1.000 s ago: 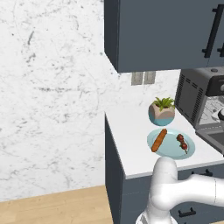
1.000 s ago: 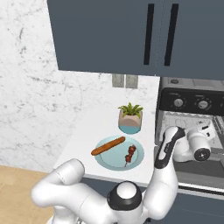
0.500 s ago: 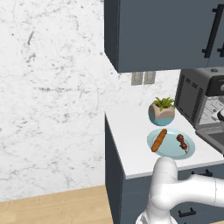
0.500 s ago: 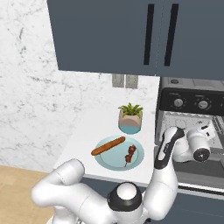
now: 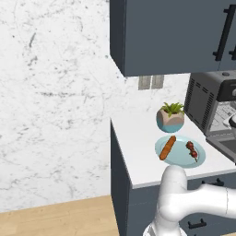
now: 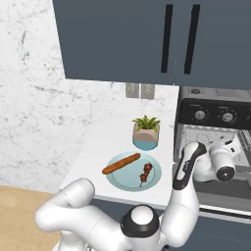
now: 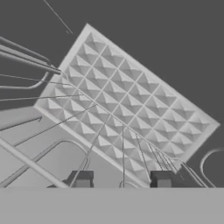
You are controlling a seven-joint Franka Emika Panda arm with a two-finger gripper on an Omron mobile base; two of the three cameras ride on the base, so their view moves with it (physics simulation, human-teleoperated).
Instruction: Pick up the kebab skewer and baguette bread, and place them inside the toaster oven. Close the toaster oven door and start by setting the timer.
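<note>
Claw state: the two-finger claw (image 7: 121, 179) sat inside the dark grey-black boxy toaster oven (image 6: 213, 115), fingertips (image 7: 82, 179) apart over the wire rack (image 7: 57, 122); whether it gripped a rack wire could not be told.
Skewer: the small kebab skewer of red and dark chunks (image 6: 145, 173) lay on the round light-blue plate (image 6: 117, 180) on the white table (image 5: 136, 147), untouched.
Bread: the slim orange-brown baguette bread (image 6: 121, 163) lay beside the skewer on that plate, apart from it.
Door: the flat dark grey toaster oven door (image 5: 226, 146) hung open.
Risk: pulling back with the fingers tangled in the wires would likely drag the rack out.
Risk, reach: swinging toward the plate, the elbow could clip the open door.
In the way: the green potted plant in a stone-and-blue pot (image 6: 146, 133) stood just behind the plate, near the oven's vented side.
</note>
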